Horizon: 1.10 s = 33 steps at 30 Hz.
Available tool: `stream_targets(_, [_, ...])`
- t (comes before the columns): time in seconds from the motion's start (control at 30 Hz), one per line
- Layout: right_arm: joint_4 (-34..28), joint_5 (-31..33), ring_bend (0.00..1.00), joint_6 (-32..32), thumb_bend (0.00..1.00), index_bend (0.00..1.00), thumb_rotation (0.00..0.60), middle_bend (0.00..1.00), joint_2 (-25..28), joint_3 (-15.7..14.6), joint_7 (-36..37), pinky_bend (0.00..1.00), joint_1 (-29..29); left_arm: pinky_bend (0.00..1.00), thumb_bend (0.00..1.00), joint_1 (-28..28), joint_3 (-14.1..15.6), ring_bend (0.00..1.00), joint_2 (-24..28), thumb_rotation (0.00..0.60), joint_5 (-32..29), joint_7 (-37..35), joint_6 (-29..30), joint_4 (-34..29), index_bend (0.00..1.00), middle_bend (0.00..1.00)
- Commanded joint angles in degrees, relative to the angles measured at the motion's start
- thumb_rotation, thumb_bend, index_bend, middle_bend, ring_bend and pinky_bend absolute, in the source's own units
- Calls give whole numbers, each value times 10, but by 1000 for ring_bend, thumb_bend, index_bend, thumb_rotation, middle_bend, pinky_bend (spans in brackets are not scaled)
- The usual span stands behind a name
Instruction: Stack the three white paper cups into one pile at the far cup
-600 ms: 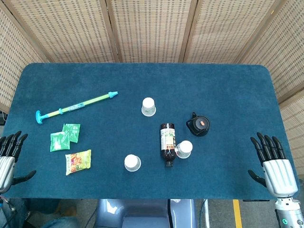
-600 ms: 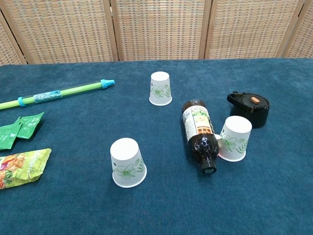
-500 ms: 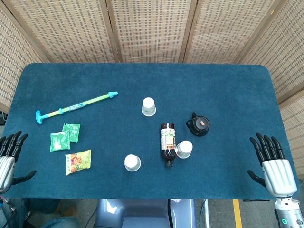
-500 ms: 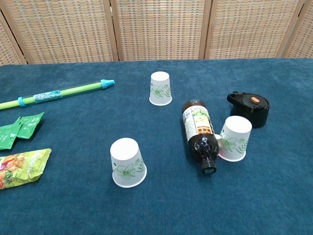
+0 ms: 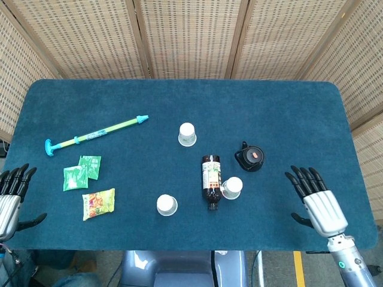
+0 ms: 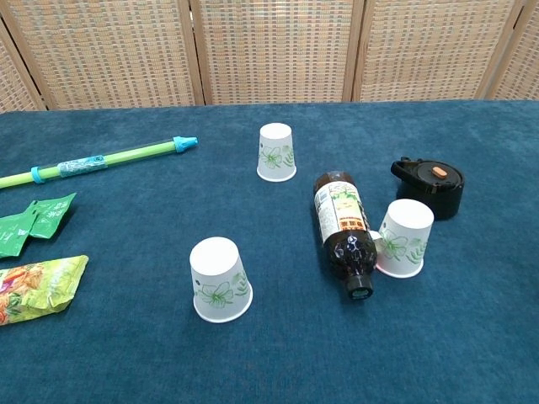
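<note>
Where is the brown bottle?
The brown bottle lies on its side right of centre in the head view, against the near-right paper cup, with the black lid just beyond.

No text could be read anywhere. The dark bottle (image 6: 344, 233) lying on its side carried a white and green label with print too small to make out. The three white paper cups (image 6: 276, 152) (image 6: 220, 279) (image 6: 403, 237) bore only a green leaf-and-flower design, no words. The green sachets (image 6: 32, 220) and the yellow snack packet (image 6: 35, 286) showed printing, but none of it was legible.
</note>
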Motion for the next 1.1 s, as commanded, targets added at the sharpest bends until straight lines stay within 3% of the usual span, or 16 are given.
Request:
stream_targets(0.03, [-16, -6, 186, -88, 116, 187, 600, 252, -3, 26, -4, 206, 73, 0, 0, -6, -4, 0, -5, 600, -12, 11, -10, 1, 0, 0])
stream_targets(0.2, [-22, 34, 250, -178, 246, 254, 600, 310, -35, 48, -29, 291, 130, 0, 0, -13, -10, 0, -10, 600, -30, 24, -24, 1, 0, 0])
stream_targets(0.47, [-5, 118, 265, -265, 299, 276, 600, 326, -93, 75, -70, 311, 185, 0, 0, -23, -16, 0, -13, 600, -53, 34, -42, 2, 0, 0])
stream_targets(0.73, [35, 173, 275, -292, 330, 283, 600, 336, -146, 86, -116, 328, 215, 0, 0, -29, -17, 0, -14, 600, -65, 40, -54, 0, 0, 0])
stream_targets(1.1, [66, 219, 429, -297, 424, 410, 600, 473, -178, 85, -132, 503, 228, 0, 0, -35, -19, 0, -13, 600, -75, 39, -64, 1, 0, 0])
